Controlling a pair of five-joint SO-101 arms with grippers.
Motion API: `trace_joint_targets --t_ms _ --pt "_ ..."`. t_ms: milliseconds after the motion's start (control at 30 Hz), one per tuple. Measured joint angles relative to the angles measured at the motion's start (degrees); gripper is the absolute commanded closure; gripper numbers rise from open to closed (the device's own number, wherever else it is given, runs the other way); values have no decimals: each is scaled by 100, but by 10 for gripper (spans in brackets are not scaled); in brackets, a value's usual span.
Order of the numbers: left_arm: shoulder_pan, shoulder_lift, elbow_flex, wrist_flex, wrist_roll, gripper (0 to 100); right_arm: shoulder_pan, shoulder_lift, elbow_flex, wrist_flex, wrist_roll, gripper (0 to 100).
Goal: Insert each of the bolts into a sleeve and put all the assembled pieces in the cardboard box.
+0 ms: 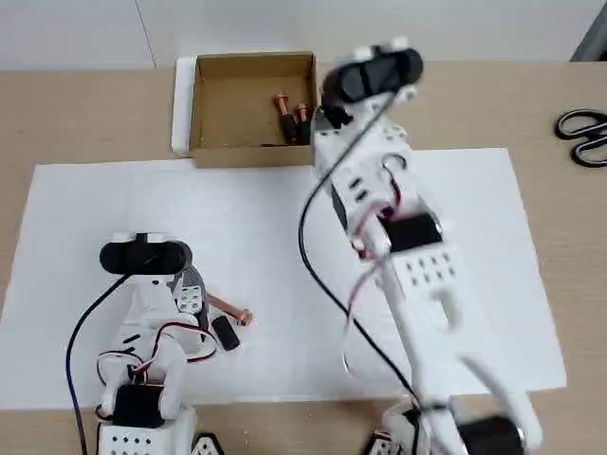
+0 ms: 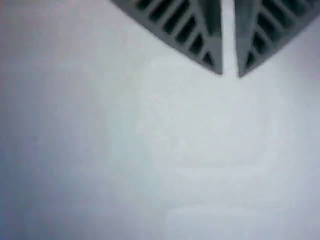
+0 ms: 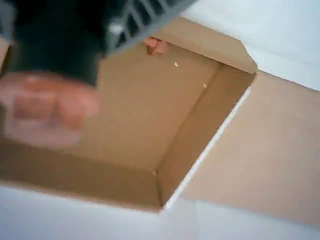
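Presently we note pieces (image 1: 292,114) in the box (image 1: 251,156), right tool (image 3: 95,50) clamped on another piece (image 3: 47,100) above it, left tool (image 2: 230,74) together and empty, one bolt (image 1: 230,309) and sleeve (image 1: 224,334) unassembled.

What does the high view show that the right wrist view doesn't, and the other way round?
High view adds: the left arm and right arm whole, a loose bolt and a black sleeve lying near the left arm, and scissors at the table's far right.
Right wrist view adds: a close, blurred look at what seems a bolt-and-sleeve piece held over the box, beside a ribbed finger.
Shared: the cardboard box, copper-coloured pieces inside it, and the white paper sheet.
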Motion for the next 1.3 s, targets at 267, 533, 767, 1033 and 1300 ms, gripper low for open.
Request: trace_joint_targets --t_ms 267,533,767,1033,1300 --pt "0 0 0 0 0 993 0 2040 -1468 0 0 995" --pt "0 0 0 0 0 993 0 3947 -3481 0 0 995" --pt "0 0 0 0 0 993 -149 5864 -5495 378 0 995" --pt "0 0 0 0 0 993 -519 7552 -7798 484 0 995" --pt "0 0 0 0 0 993 -571 8598 -8958 510 -9 995"
